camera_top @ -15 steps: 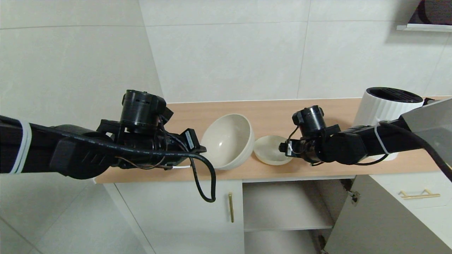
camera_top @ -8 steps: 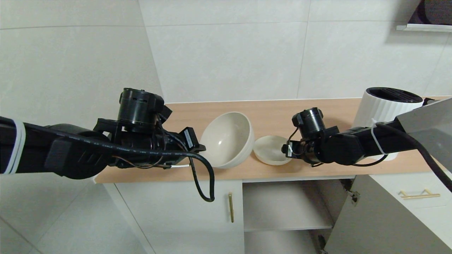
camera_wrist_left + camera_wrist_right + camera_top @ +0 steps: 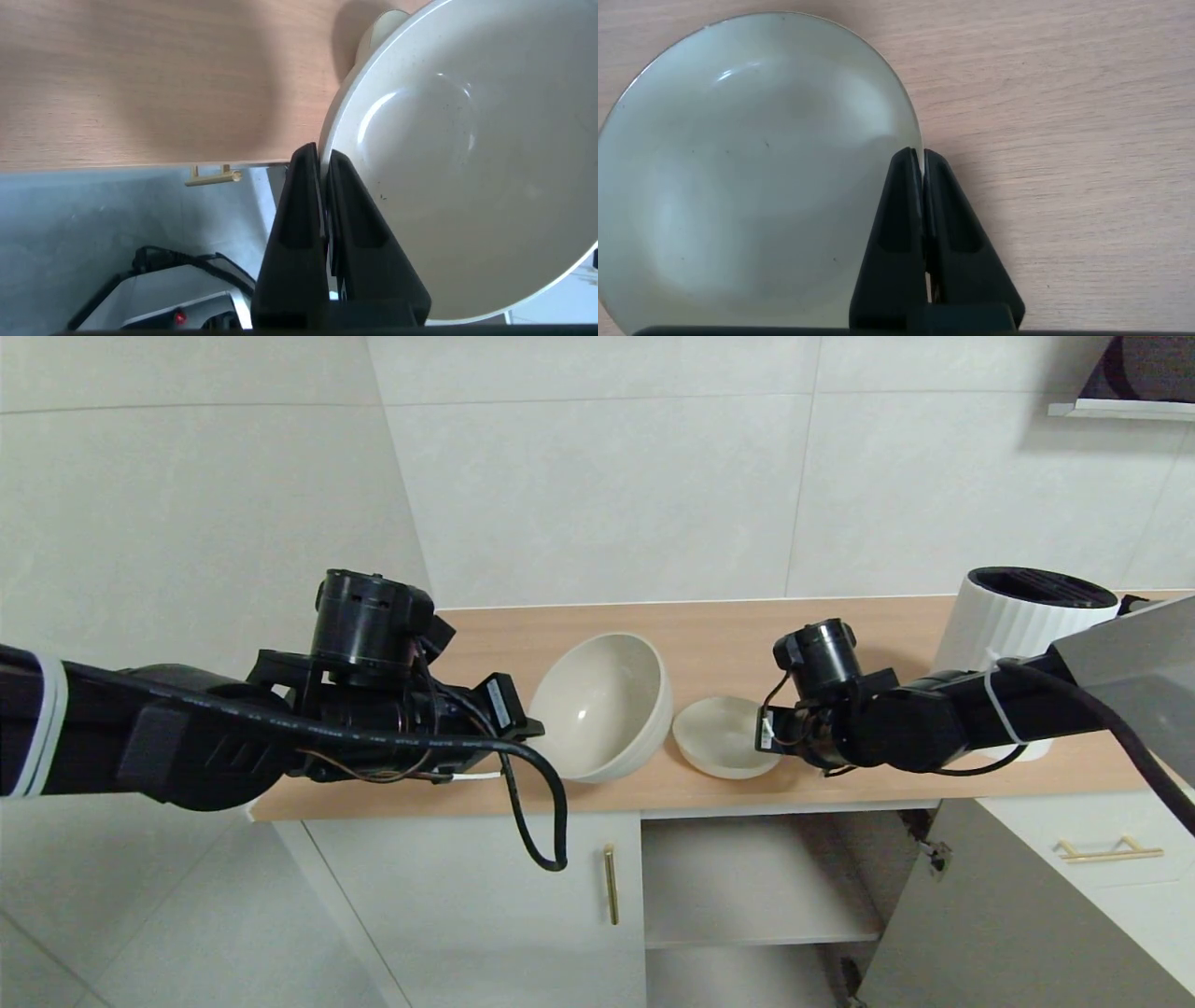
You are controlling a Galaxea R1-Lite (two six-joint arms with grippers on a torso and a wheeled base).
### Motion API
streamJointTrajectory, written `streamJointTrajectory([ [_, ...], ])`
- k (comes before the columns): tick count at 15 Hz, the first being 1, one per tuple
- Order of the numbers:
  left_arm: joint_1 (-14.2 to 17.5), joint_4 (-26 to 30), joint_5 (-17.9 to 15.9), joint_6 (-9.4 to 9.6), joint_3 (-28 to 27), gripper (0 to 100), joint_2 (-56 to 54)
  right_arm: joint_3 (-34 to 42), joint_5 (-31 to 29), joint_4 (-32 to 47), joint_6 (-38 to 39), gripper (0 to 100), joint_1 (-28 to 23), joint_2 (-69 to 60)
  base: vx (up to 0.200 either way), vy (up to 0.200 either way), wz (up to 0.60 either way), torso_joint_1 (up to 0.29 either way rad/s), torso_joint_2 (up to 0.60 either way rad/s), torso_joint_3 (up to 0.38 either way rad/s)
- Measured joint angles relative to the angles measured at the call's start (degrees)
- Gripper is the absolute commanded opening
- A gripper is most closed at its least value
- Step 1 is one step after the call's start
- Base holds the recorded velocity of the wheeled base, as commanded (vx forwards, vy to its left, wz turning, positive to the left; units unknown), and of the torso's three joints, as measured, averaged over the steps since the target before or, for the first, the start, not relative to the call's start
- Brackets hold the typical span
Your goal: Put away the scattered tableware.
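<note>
While the big bowl (image 3: pixel 611 700) is tipped up, left gripper (image 3: pixel 323 159) pinches its rim | right gripper (image 3: pixel 922 159) pinches small dish (image 3: pixel 721 739) rim | dish just right of bowl, near counter (image 3: pixel 728 635) edge

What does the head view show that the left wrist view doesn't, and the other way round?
Head view adds: the right gripper closed on the rim of the small dish, the white ribbed container and the open cabinet shelf.
Left wrist view adds: a close look at the fingers pinching the bowl's rim.
Both: the left gripper holding the tilted large bowl, and the wooden countertop.
</note>
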Motion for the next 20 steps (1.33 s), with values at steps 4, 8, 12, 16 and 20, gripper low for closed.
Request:
streamJointTrajectory([
  [4,0.00,-0.02,0.04,0.16,1.10,0,-0.44,1.40,0.66,0.35,0.20,0,-0.04,-1.84,0.000,0.000,0.00,0.000,0.00,0.000],
  [8,0.00,0.00,-0.02,2.67,3.08,0,-2.01,7.24,8.02,0.24,0.99,0,-0.59,-8.48,0.000,0.000,0.00,0.000,0.00,0.000],
  [12,0.16,-0.02,-0.11,3.94,5.71,0,-5.07,15.24,17.51,0.29,0.88,0,-3.19,-18.42,0.000,0.000,0.00,0.000,0.00,0.000],
  [16,0.74,0.00,-0.20,8.45,10.95,0,-9.64,20.92,17.98,0.35,0.50,0,-3.83,-25.69,0.000,0.000,0.00,0.000,0.00,0.000],
  [20,0.79,0.09,-0.27,8.69,12.02,0,-11.41,22.91,17.83,0.22,-2.49,0,-3.89,-27.93,-0.050,0.000,0.00,-0.001,0.00,0.002],
])
